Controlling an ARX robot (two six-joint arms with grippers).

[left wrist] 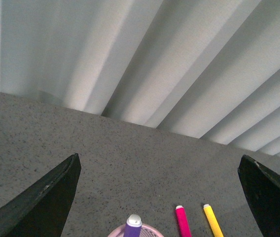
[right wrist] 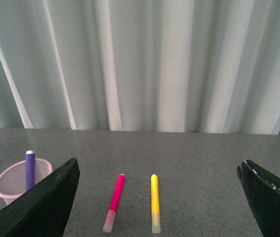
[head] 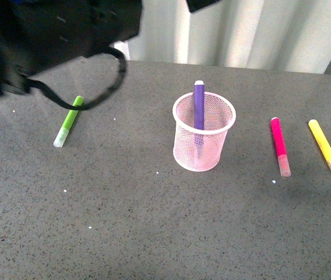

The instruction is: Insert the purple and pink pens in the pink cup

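- Pale pleated curtain (head: pixel 241 35) closes off the far side of a grey speckled tabletop (head: pixel 154 233); I see no other furniture.
- Done: the purple pen (head: pixel 199 102) stands upright inside the pink cup (head: pixel 218 153), its end rising above the rim.
- Left to do: the pink pen (head: pixel 280 146) lies flat on the tabletop to the right of the cup, well apart from it, clear cap towards the robot. I judge the task about half complete.
- Left jaws: in the left wrist view they are spread wide and hold nothing, with the cup rim and purple pen at the foot of the picture.
- Right jaws: in the right wrist view they are likewise spread wide and empty, looking out over the pink pen and the yellow marker (head: pixel 326 149).
- Non-task items: the yellow marker lies just beside the pink pen, roughly parallel and not touching. The green marker (head: pixel 70 119) lies well off to the left.
- Clearance: open tabletop surrounds the cup on all sides. The tightest spot is the gap between pink pen and yellow marker.
- Edges: the pink pen lies well short of the far tabletop edge; the yellow marker is near the picture's right border.
- Obstruction: the left arm (head: pixel 49 29) and its looping cable (head: pixel 104 87) overhang the green marker's side.
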